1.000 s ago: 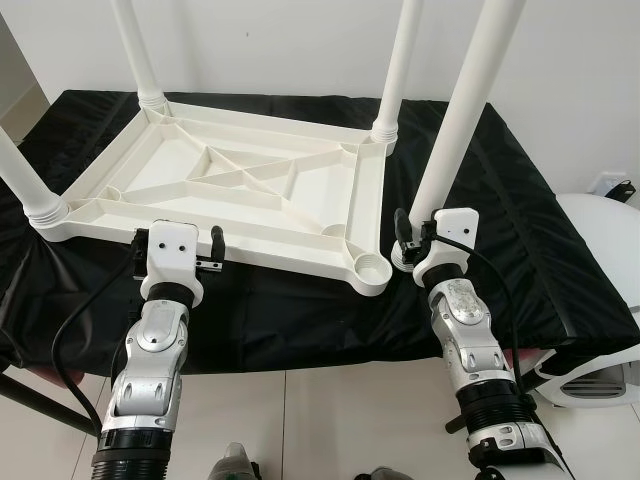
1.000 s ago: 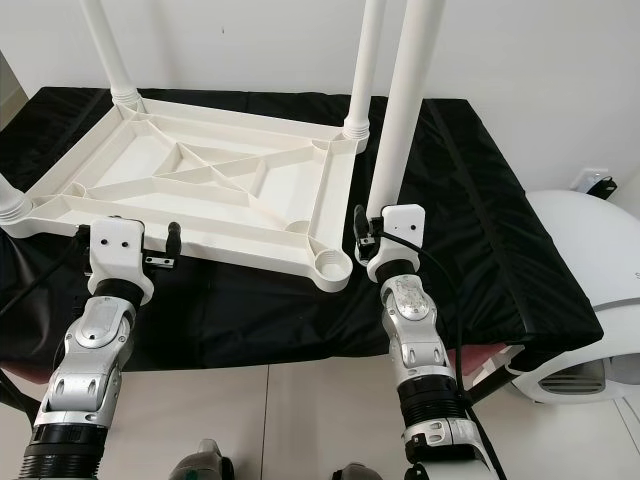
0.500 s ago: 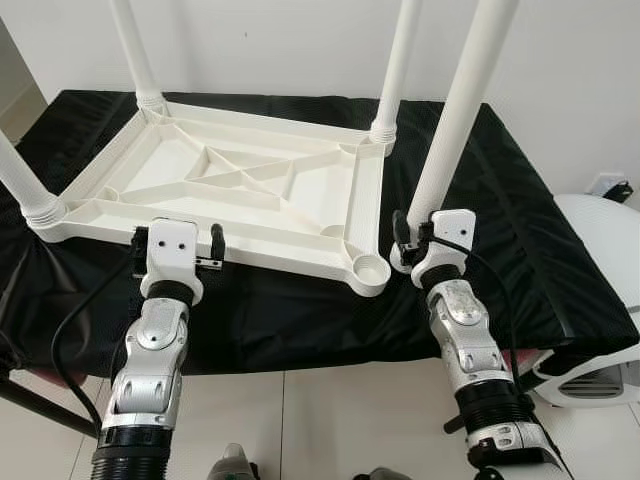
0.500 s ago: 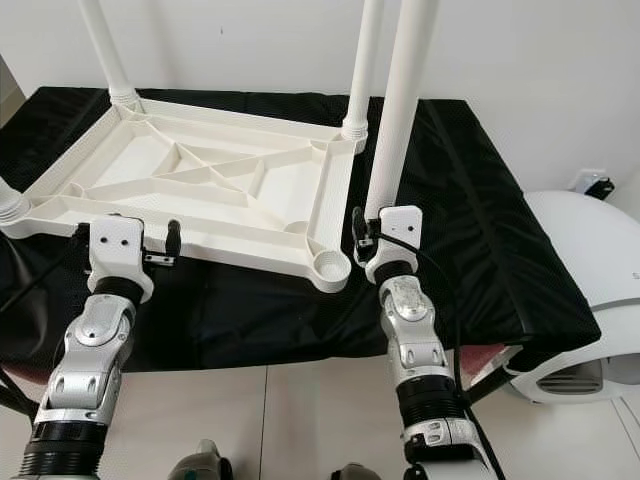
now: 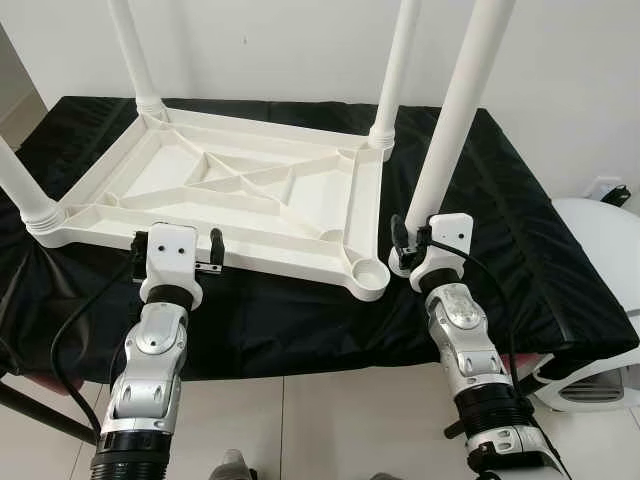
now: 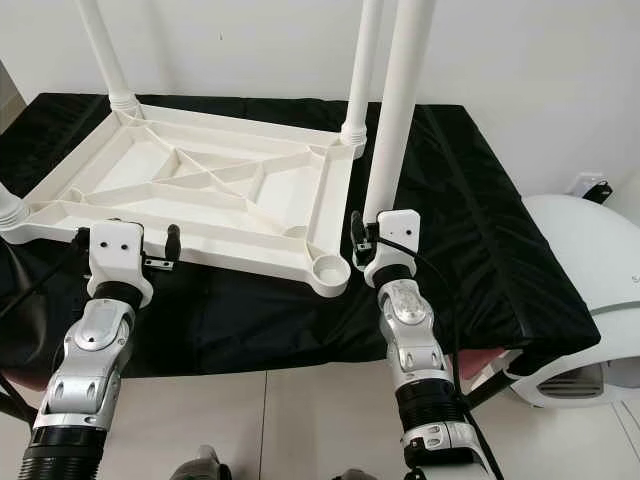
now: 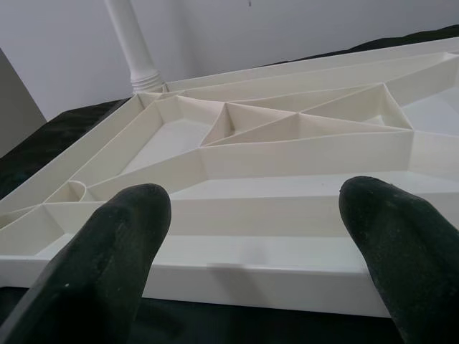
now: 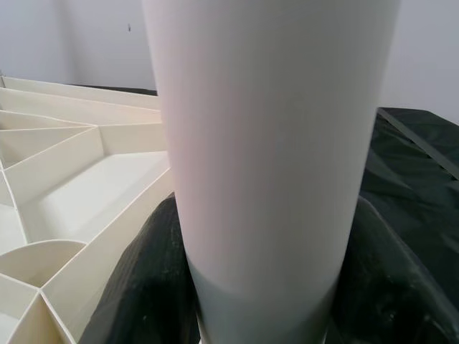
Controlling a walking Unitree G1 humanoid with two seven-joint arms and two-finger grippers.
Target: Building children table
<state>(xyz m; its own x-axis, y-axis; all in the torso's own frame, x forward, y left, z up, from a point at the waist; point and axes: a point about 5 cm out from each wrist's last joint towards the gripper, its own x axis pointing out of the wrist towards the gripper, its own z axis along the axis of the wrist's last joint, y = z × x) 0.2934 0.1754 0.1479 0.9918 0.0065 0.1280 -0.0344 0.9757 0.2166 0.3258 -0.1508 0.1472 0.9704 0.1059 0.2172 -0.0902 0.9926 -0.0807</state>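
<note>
Left eye view: right gripper (image 5: 408, 240) pinches the fourth table leg (image 5: 452, 115) upright, just beside the inverted tabletop's (image 5: 230, 195) vacant corner socket (image 5: 370, 271) to its left. Next, likely, seating the leg there. Left gripper (image 7: 251, 236), fingers spread, faces the near rim. Black-draped bench (image 5: 530, 230), white wall behind.

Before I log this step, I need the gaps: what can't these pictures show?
- Held leg: top cut off by the frame edge in both eye views.
- Its lower end: hidden behind the right gripper.
- Empty corner socket: its inside too small to show thread.
</note>
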